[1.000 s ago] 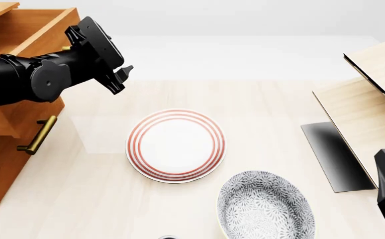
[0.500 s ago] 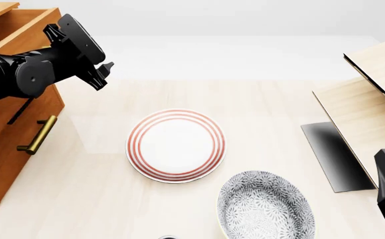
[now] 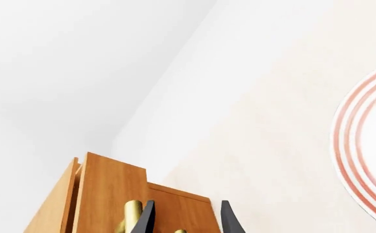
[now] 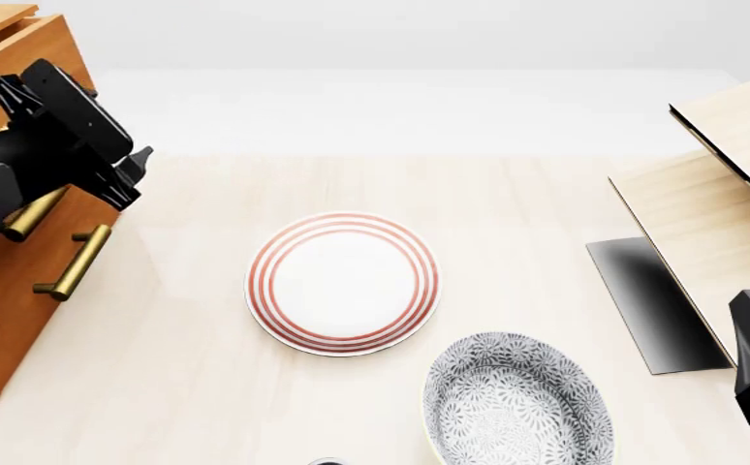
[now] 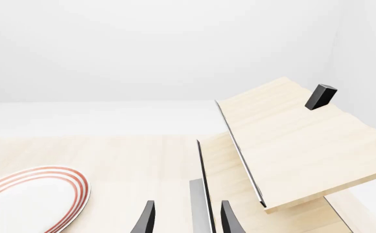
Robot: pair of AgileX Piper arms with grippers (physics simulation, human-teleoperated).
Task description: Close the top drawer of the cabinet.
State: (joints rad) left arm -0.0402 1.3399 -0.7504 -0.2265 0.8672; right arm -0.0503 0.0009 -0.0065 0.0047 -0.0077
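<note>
At nine to ten o'clock on the surface [image 4: 517,184], the top drawer [image 4: 19,48] sits nearly flush in the cabinet [image 4: 7,291]. The left gripper [image 4: 123,170] rests against its front with jaws released, grasping nothing. The right gripper [image 5: 186,216], at four o'clock, is likewise parted.

One orange-brown wooden cabinet [image 4: 14,291] carries two brass bar handles [image 4: 73,263]. Two plates lie on the table: one red-ringed plate [image 4: 343,283], one grey floral plate [image 4: 517,400]. One pale wood box [image 4: 724,213] stands alongside.
</note>
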